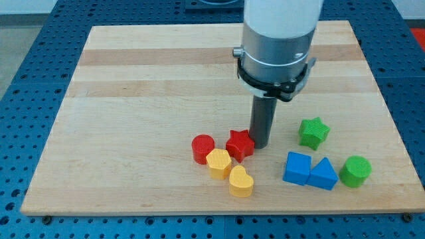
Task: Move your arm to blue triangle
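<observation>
Blue triangle (323, 175) lower right, my tip (259, 145) beside red star (240, 144)

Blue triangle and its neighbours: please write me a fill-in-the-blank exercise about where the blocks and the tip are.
1. My tip rests right beside the red ____ block.
2. The blue triangle lies between the blue cube and the ____ cylinder.
3. The green star lies toward the view's ____ from my tip.
4. The red cylinder touches a ____ block.

Missing words: star; green; right; yellow

My arm (277, 40) is cut off by the view's top edge. Red star (240, 144) overlaps my tip (259, 145), contact cannot be judged.
</observation>
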